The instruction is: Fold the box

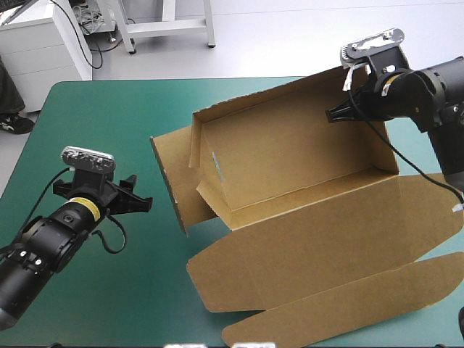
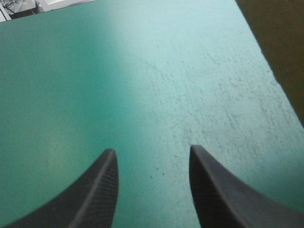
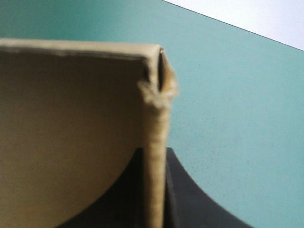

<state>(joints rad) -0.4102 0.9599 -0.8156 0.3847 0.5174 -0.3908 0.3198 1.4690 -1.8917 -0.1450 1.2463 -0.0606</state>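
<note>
place: robotics lab | evidence: table with teal-green cover [image 1: 109, 130]; white cabinet [image 1: 43, 47]; loose cables [image 1: 92, 22]; white stand frame [image 1: 170, 27]; pale floor [image 1: 290, 36]

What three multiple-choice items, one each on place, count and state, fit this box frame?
1. Where does the right gripper hold the box?
A. at its far right corner
B. at its near edge
C. at its left end

2. How many grippers touch the box?
A. none
B. one
C. two

3. How do the jaws of the left gripper stand?
A. shut on the box
B. shut, empty
C. open over the teal-green cover

Key:
1 A: the right wrist view shows its jaws pinching a raised wall at the corner.
2 B: only the right gripper is on the box; the left one is off to the side.
3 C: the left wrist view shows the jaws apart with only cover between them.
</note>
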